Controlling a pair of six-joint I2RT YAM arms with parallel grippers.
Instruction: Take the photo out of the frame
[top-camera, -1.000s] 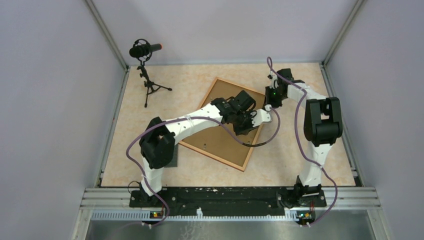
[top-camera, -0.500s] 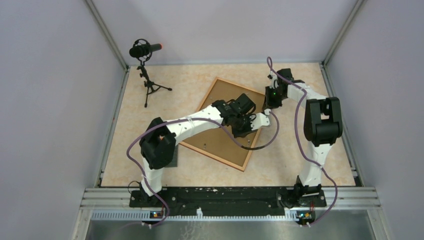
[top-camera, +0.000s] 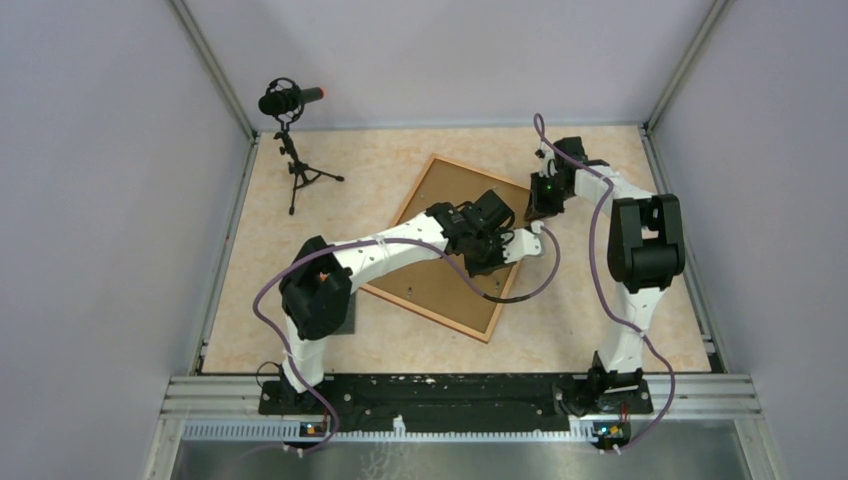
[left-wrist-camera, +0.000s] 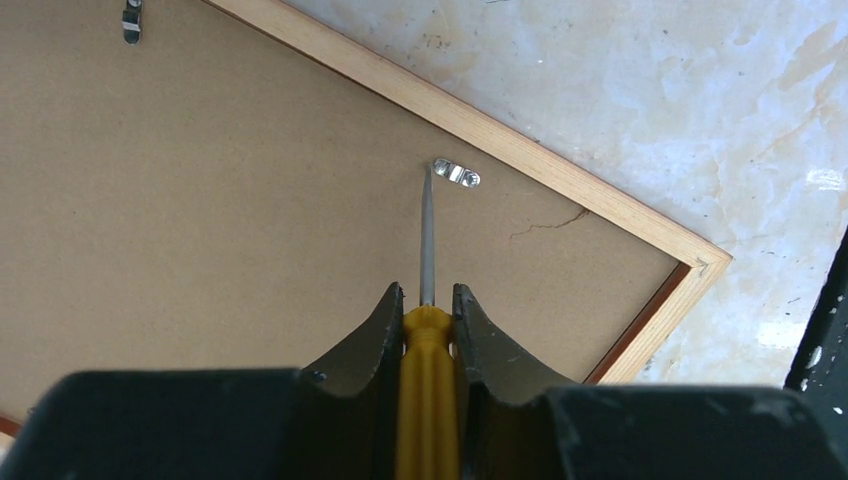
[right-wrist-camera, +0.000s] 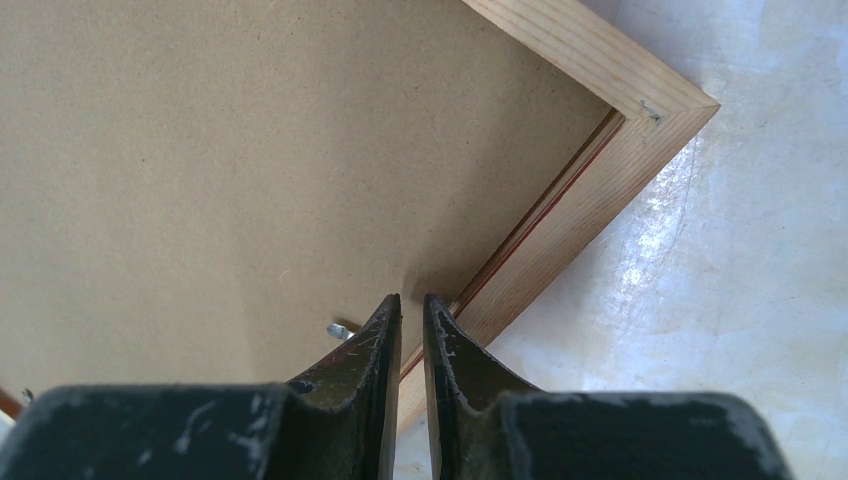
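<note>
Grey walls (top-camera: 100, 200) enclose a pale marbled table (top-camera: 600, 330), with a microphone (top-camera: 291, 102) at its 11 o'clock corner. The frame (top-camera: 430, 285) lies face down mid-table, fibreboard back up, its long sides running 1 to 7 o'clock; the photo is hidden beneath. The right gripper (right-wrist-camera: 412, 300), jaws almost together with nothing seen between them, has its tips at the frame's inner edge, the frame's corner at its 1 o'clock. The left gripper (left-wrist-camera: 428, 295) is clamped on a yellow-handled screwdriver (left-wrist-camera: 428, 360), whose tip meets a small metal clip (left-wrist-camera: 456, 173) at 12 o'clock
</note>
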